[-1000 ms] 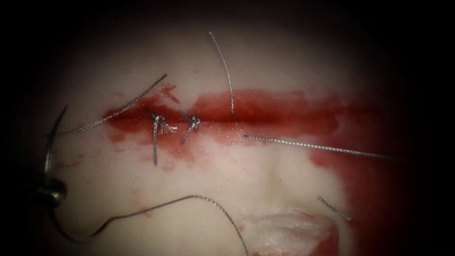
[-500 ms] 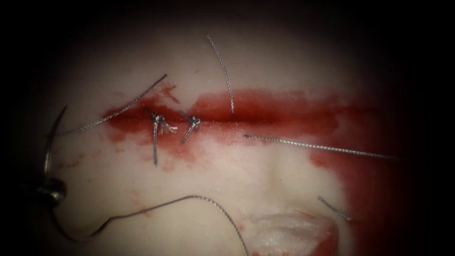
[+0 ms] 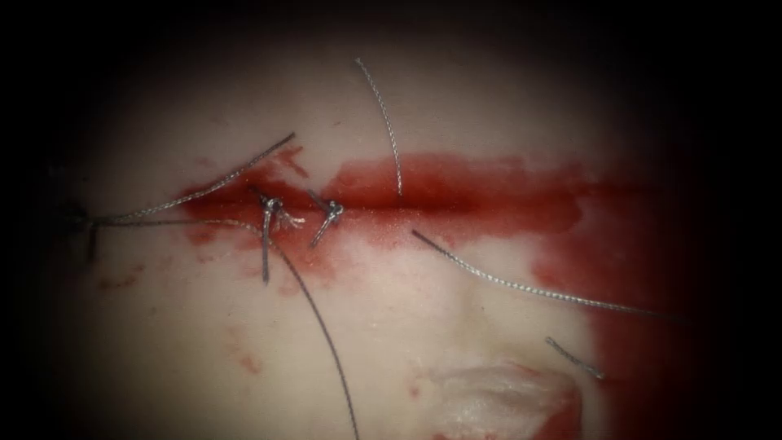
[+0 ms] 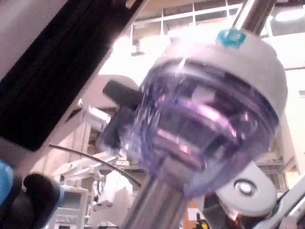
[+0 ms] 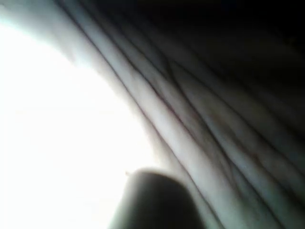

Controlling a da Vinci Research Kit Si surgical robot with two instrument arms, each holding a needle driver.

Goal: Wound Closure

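Observation:
The tissue (image 3: 391, 326) has a cut (image 3: 456, 204) running across it, wet with red fluid, with two knotted stitches (image 3: 271, 204) (image 3: 332, 210) near its left end. At the dim left edge a short dark piece of the needle (image 3: 90, 243) hangs clear of the tissue. My left tool (image 3: 75, 218) is barely visible just above it. Two runs of thread meet there: one rises to the cut's upper left (image 3: 204, 189), and the long thread (image 3: 314, 314) crosses the first stitch and drops toward the lower edge. A slack thread (image 3: 521, 287) leads off right from the cut.
A loose thread end (image 3: 384, 122) stands up from the cut's middle. A short cut piece of thread (image 3: 574, 358) lies at lower right beside a pale raised flap of tissue (image 3: 497, 399). Red fluid pools on the right side (image 3: 635, 310).
The left tool with the needle went up and left into the dark edge, pulling the long thread from its low loop into a line across the first stitch. The right-hand thread went from straight to sagging.

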